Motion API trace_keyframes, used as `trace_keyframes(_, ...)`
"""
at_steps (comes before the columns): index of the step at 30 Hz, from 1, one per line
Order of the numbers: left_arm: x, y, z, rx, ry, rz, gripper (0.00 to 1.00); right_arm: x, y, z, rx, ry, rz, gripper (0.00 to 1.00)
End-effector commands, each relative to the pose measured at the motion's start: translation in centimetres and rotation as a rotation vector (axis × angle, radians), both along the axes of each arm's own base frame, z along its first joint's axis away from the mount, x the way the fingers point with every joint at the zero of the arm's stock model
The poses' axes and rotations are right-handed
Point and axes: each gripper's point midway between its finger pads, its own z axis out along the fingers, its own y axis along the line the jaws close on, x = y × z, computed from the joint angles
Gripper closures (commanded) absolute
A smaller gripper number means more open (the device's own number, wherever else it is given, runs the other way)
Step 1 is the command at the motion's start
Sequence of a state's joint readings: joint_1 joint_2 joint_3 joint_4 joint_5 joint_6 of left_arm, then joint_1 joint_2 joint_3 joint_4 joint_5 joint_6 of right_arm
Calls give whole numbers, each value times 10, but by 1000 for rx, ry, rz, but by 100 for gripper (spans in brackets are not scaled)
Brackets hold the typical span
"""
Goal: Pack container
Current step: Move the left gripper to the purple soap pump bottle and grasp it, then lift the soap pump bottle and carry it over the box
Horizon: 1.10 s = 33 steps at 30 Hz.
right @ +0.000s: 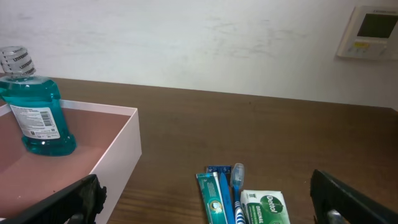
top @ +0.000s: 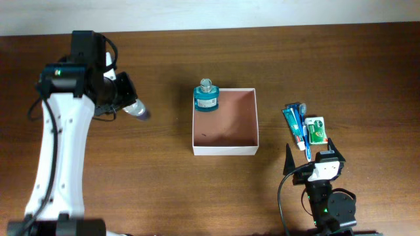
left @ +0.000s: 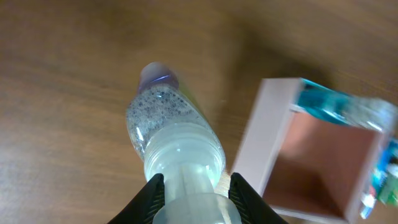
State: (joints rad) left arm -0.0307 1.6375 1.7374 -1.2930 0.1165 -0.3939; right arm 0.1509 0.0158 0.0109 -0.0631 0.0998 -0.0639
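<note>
The container [top: 224,149] is a square shallow box with white walls and a reddish-brown inside, at the table's middle. A teal bottle [top: 207,97] stands upright in its far left corner, also seen in the right wrist view [right: 38,112]. My left gripper [top: 128,99] is shut on a clear bottle [left: 171,146] with a purple bottom, held above the table left of the container [left: 264,155]. My right gripper [right: 205,205] is open and empty near the front right, facing a toothpaste tube [right: 214,196], toothbrush [right: 236,186] and green soap bar [right: 266,208].
The toothpaste [top: 293,123], toothbrush [top: 304,134] and soap [top: 317,130] lie together right of the container. A wall thermostat [right: 373,31] shows behind the table. Bare wooden tabletop [top: 164,183] lies between the arms.
</note>
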Motion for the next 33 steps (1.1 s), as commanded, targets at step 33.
trace_keyframes(33,-28,-170,50,38,-274,-818,84,0,-3,-3,-4,5,-12,2)
